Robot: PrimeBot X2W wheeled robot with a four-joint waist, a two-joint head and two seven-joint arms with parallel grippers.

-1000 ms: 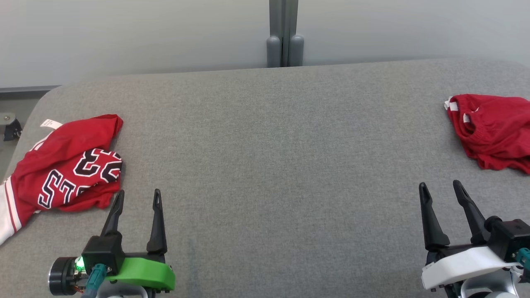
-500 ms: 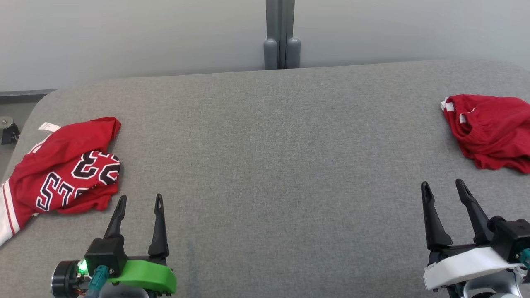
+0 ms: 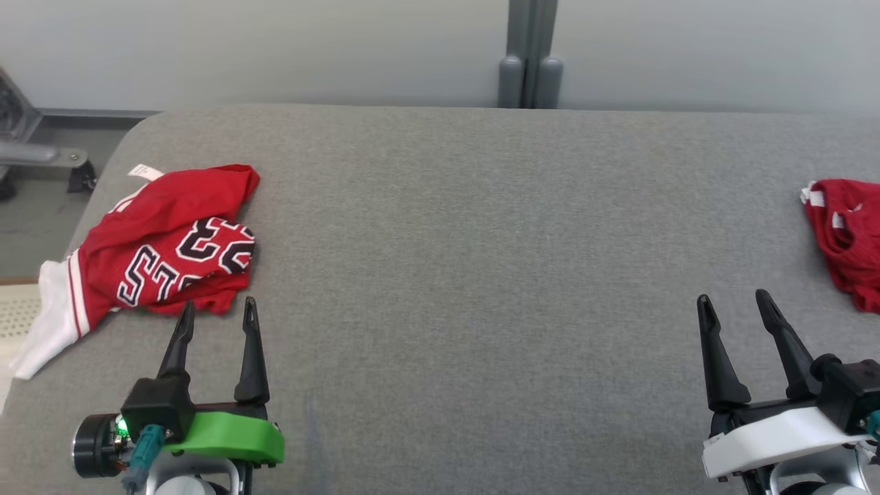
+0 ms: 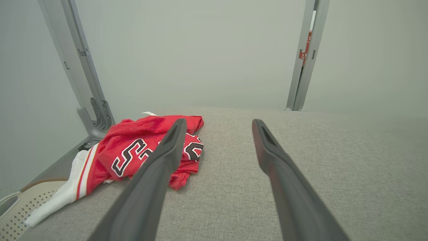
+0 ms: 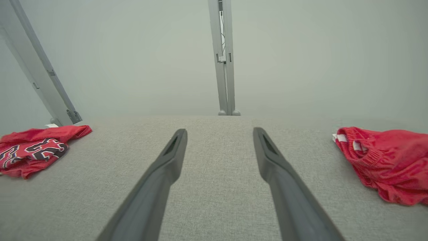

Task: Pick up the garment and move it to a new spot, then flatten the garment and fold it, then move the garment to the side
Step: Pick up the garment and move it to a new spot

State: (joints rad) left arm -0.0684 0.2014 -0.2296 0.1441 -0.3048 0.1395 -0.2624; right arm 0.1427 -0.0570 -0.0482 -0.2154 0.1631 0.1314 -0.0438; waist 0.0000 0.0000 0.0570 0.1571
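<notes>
My left fingers (image 3: 249, 344) stand spread and empty at the near left of the surface (image 3: 481, 227), their tips just short of the near hem of the red jersey (image 3: 165, 234). The jersey lies crumpled by the left edge. My right fingers (image 3: 711, 350) are also apart and hold nothing, at the near right, near a second red garment (image 3: 842, 227) bunched at the right.

I judge the jersey to be the one I must move, and the pick is not yet begun. Two red heaps invite a reach for the wrong one. The jersey's white part (image 3: 48, 330) droops over the left edge, so if I pinch only the top layer by the numbers, that hanging weight may pull the cloth out of my hold or drag it off the surface. Going in too low, I could catch the grey covering along with the fabric. A one-sided lift would leave the jersey twisted and make flattening harder, yet my right fingers are well apart from it and would need a long reach across.
</notes>
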